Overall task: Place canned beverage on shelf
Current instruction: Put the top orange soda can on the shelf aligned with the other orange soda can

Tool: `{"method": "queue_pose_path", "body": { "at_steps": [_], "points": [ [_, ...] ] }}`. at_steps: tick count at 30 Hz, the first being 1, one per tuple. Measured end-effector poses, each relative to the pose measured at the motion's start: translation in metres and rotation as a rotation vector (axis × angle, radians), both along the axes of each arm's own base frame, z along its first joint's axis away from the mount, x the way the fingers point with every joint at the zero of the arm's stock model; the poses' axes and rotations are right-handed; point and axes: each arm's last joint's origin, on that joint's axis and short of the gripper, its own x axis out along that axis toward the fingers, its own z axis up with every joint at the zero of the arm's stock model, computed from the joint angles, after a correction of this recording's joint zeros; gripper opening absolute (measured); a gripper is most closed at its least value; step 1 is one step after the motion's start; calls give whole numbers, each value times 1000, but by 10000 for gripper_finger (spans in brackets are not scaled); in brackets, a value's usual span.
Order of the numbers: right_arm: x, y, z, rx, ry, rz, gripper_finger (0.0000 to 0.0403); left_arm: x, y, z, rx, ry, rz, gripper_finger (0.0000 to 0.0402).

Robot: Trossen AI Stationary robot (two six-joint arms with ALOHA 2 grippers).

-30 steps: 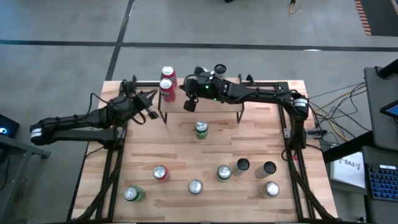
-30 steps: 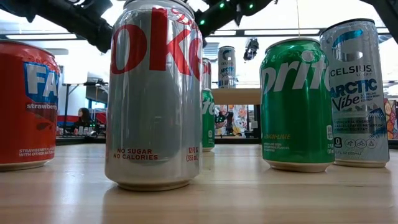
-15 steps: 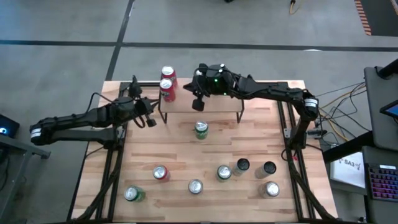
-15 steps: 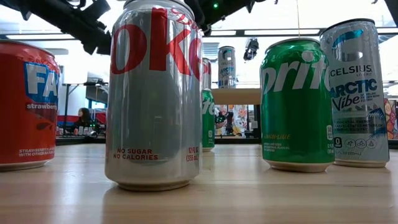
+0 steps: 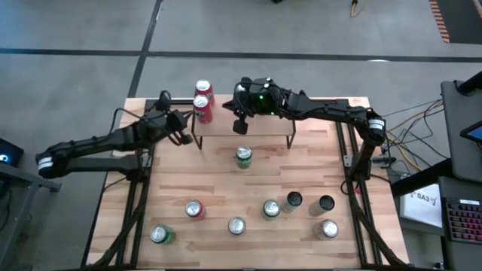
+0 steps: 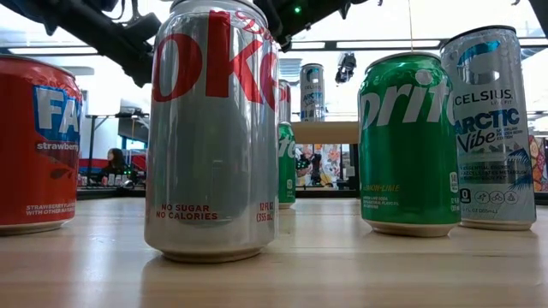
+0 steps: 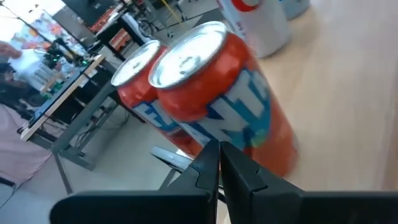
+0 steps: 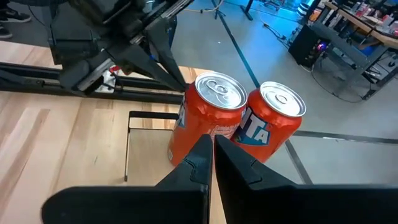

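Two red cans [image 5: 202,98] stand upright side by side at the far left corner of the shelf [image 5: 260,126]; both wrist views show them, the nearer can [image 7: 217,106] and the same can [image 8: 208,118]. My left gripper [image 7: 219,152] is shut, level, with its tips right by the nearer can's side; the high view shows my left gripper [image 5: 183,129] left of the shelf. My right gripper [image 5: 240,128] is shut above the shelf's middle, pointing at the red cans, clear of them and holding nothing. My left gripper's shut fingertips [image 8: 180,81] stand level at the left side of the nearer red can, near its top rim [image 8: 189,87]. Whether they touch the can I cannot tell. The can stands upright.
A green can [image 5: 243,156] stands on the table just in front of the shelf. Several more cans stand along the near part of the table, among them a silver cola can [image 6: 214,128], a green can [image 6: 409,141] and a tall pale can [image 6: 497,128].
My right gripper has risen and shifted a little toward the table's right edge above the shelf, then kept still. My left gripper has swung slightly toward the red cans. The cans have kept their places.
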Motion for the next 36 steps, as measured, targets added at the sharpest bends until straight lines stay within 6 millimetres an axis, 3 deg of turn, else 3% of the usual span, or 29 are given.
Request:
{"method": "queue_pose_path", "body": {
  "at_steps": [9,18,31,36],
  "points": [
    [3,-1,-4,-6,3,3,9,8,4,-2,5,-7,3,0],
    [24,-7,-30,11,-4,-2,9,8,4,-2,-6,-22,8,0],
    [38,-11,-40,25,-86,3,9,10,6,-1,7,-37,43,0],
    [46,-13,-52,18,-84,7,9,11,6,-2,7,-39,44,0]
  ]
}}
